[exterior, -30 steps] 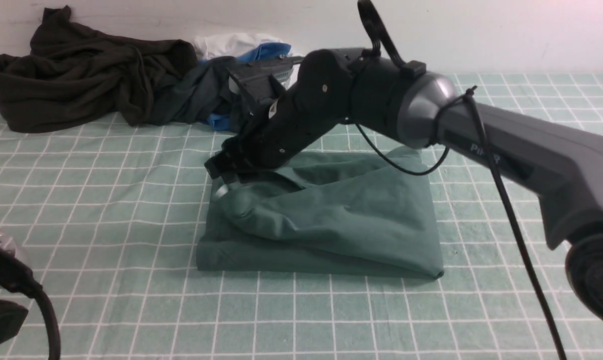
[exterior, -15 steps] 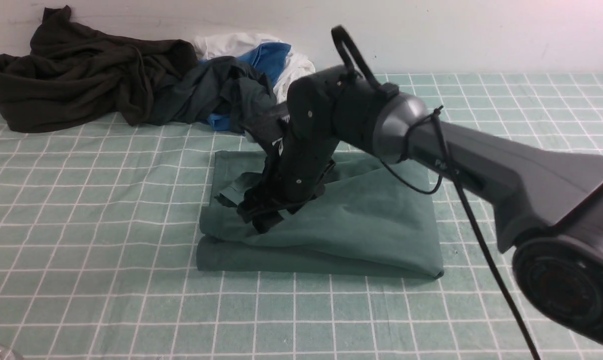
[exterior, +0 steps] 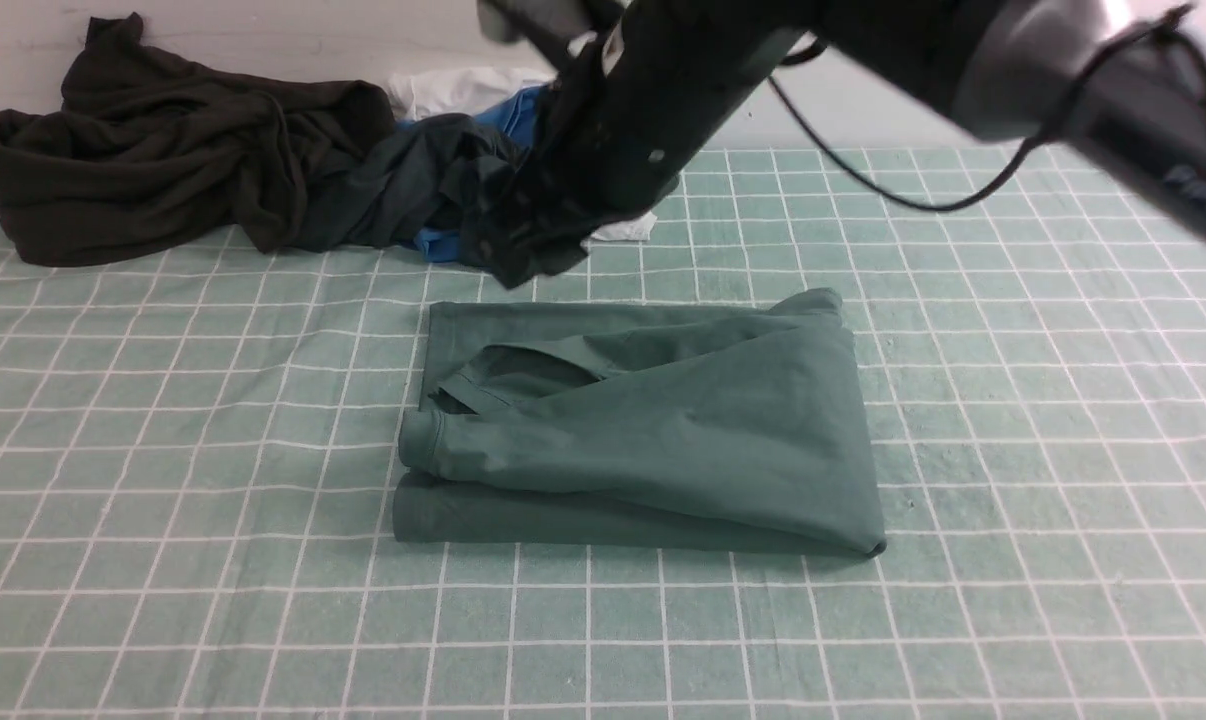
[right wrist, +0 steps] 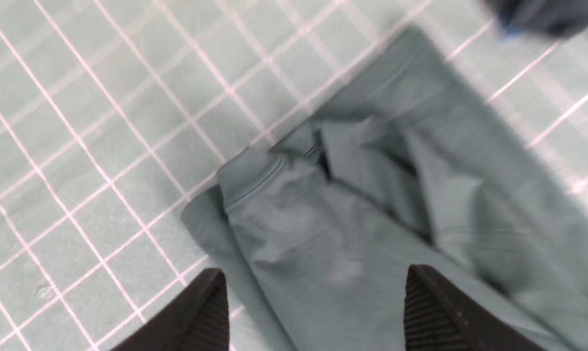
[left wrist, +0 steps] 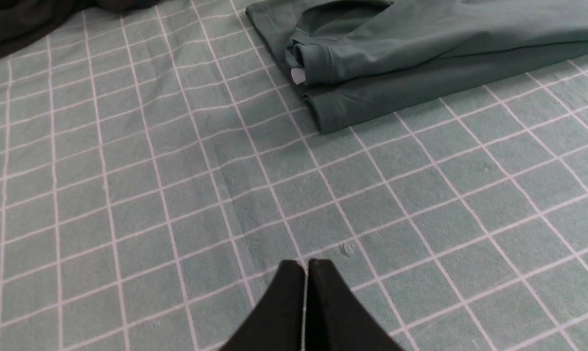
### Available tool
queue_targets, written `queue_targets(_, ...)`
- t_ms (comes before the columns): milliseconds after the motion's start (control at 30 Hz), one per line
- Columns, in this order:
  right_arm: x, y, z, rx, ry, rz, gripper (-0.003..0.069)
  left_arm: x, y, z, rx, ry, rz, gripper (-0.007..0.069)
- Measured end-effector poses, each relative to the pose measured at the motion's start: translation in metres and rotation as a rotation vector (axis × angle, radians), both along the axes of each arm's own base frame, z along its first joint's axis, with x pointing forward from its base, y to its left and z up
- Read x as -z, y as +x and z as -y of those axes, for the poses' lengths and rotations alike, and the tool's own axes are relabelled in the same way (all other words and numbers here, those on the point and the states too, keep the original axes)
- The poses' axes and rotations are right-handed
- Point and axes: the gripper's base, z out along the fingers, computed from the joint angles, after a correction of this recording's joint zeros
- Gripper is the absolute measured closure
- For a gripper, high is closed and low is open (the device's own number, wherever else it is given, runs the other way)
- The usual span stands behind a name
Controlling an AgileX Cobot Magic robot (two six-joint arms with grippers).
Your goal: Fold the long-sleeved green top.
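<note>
The checked green surface (exterior: 213,560) spreads wide, and near its middle lies the green long-sleeved top (exterior: 663,440), folded into a flat rectangle with a cuffed sleeve (exterior: 433,445) laid across it, well clear of the pile of dark clothes (exterior: 163,170) bunched against the far wall. The right claw (right wrist: 313,312) hangs above the top with its 2 fingers spread wide and nothing between them. The left claw (left wrist: 306,278), high over bare surface beside the top, is pressed together and empty.

Folded top (exterior: 653,430) mid-table, clothes pile (exterior: 263,170) behind-left, right gripper (exterior: 523,255) seemingly above its far edge.
</note>
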Motion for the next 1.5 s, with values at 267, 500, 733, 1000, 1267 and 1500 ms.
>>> queue_targets(267, -0.040, -0.047, 0.060, 0.046, 0.011, 0.018, 0.0357, 0.000, 0.000, 0.000, 0.000, -0.001, 0.003, 0.0627)
queue_targets(500, -0.057, -0.123, 0.114, 0.064, 0.121, 0.134, 0.0528, 0.000, 0.000, 0.000, 0.000, 0.000, 0.003, 0.0627)
queue_targets(733, -0.056, -0.198, 0.171, 0.091, 0.254, 0.348, 0.0661, 0.000, 0.000, 0.000, 0.000, 0.000, 0.003, 0.0627)
queue_targets(1000, -0.044, -0.246, 0.206, 0.094, 0.293, 0.423, 0.0670, 0.000, 0.000, 0.000, 0.000, 0.000, 0.003, 0.0627)
queue_targets(1267, -0.040, -0.254, 0.214, 0.094, 0.234, 0.412, 0.0671, 0.000, 0.000, 0.000, 0.000, 0.000, 0.003, 0.0627)
queue_targets(1500, -0.040, -0.252, 0.213, 0.100, 0.258, 0.434, 0.0671, 0.000, 0.000, 0.000, 0.000, 0.000, 0.003, 0.0627)
